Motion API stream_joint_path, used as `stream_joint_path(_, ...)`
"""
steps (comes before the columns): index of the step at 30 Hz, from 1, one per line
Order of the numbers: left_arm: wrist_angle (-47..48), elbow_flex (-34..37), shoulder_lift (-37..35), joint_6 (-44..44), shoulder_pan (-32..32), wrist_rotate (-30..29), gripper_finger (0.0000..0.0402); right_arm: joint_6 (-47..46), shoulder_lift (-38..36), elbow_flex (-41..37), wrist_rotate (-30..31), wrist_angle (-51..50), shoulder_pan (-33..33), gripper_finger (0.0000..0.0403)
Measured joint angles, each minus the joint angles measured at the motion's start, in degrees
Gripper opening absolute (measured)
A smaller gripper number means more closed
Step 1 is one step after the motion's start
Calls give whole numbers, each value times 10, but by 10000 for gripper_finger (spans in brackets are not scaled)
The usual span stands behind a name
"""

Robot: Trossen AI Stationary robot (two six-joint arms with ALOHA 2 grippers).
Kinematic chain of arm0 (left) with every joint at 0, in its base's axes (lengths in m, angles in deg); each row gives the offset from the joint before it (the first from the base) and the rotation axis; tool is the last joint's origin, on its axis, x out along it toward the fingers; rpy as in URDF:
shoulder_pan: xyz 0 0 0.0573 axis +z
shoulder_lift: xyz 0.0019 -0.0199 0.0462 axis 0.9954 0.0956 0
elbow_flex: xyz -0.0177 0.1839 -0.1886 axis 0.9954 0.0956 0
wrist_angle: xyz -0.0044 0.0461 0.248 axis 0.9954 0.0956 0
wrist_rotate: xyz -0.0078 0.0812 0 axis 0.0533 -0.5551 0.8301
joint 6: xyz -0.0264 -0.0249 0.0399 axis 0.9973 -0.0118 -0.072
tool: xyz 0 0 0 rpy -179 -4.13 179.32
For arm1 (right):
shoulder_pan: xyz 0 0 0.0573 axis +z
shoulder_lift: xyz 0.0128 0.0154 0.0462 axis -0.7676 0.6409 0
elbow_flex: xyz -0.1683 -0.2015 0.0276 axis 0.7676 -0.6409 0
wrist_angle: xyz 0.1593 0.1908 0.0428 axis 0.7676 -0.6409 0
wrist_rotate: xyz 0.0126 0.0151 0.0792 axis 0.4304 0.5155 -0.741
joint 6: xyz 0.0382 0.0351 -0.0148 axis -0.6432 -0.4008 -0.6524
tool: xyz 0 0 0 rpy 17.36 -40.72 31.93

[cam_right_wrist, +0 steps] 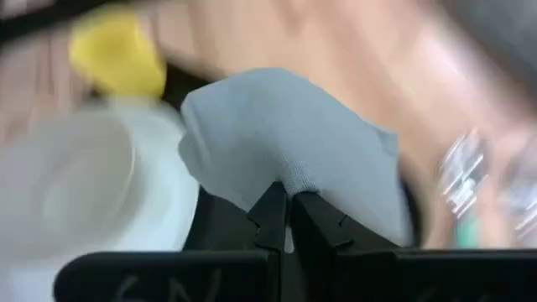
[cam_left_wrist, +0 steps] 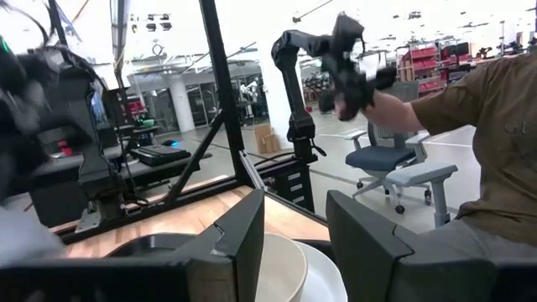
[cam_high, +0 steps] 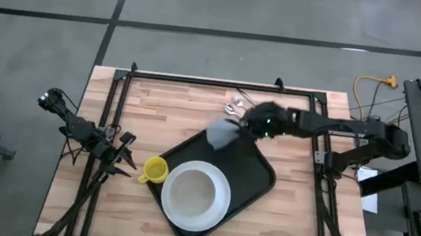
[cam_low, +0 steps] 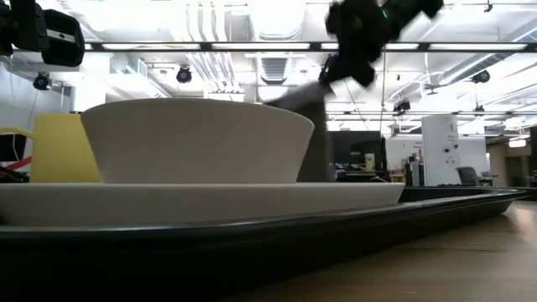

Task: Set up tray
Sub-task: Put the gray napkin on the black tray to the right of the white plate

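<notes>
We have the right gripper [cam_high: 238, 127] clamped on a grey cloth [cam_high: 223, 134] over the tray's [cam_high: 259, 175] far-left corner, and next must lower it beside the plate [cam_high: 219, 201]; the left gripper [cam_high: 120, 155] waits apart at the desk's left.

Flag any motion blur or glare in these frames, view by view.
High view: the grey cloth and right gripper are smeared by motion over the tray. Right wrist view: the cloth is sharp, while the yellow cup and bowl are blurred. Low view: ceiling lights glare. Left wrist view: bright backlight; the left gripper is dark.
</notes>
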Motion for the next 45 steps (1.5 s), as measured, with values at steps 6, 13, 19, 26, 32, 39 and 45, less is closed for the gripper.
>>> stream_joint_path(6,0,0,0,0,0,0,116,-55,-5,-101,-41,4,23,8)
stream_joint_path(13,0,0,0,0,0,0,116,-95,-21,-155,-98,27,28,8)
stream_joint_path(19,0,0,0,0,0,0,116,-110,-21,-169,-128,4,28,9)
stream_joint_path(26,0,0,0,0,0,0,116,-125,-20,-169,-128,-83,28,9)
stream_joint_path(32,0,0,0,0,0,0,116,-108,-20,-170,-126,-84,30,9)
stream_joint_path(39,0,0,0,0,0,0,116,-90,-18,-170,-117,-97,30,46)
stream_joint_path(45,0,0,0,0,0,0,116,-85,-18,-170,-121,-98,30,99)
